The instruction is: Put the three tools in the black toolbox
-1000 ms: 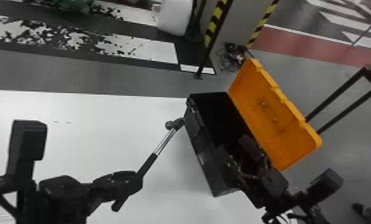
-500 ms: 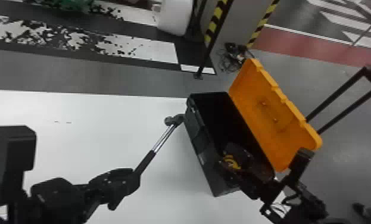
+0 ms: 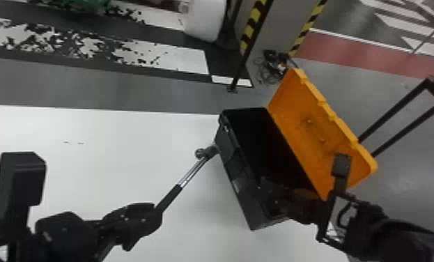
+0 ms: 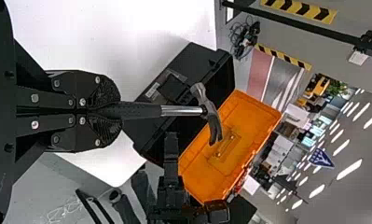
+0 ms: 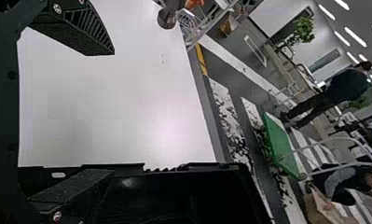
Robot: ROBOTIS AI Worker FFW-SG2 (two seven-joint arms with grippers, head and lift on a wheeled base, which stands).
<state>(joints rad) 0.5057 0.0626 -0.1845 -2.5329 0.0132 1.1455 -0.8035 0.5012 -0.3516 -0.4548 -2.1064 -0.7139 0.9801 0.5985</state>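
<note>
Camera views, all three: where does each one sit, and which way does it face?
Head view: on the head, looking forward and down at the black toolbox; both arms show.
Left wrist view: on that wrist, looking past the left tool, gripping the hammer, towards the orange lid.
Right wrist view: on that wrist, looking past the right tool's parted fingers.
Head and left wrist views share hammer, toolbox and lid.

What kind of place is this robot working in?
Probably an indoor workshop or testing hall: ceiling lights, yellow-and-black hazard stripes and a green cart point that way.
</note>
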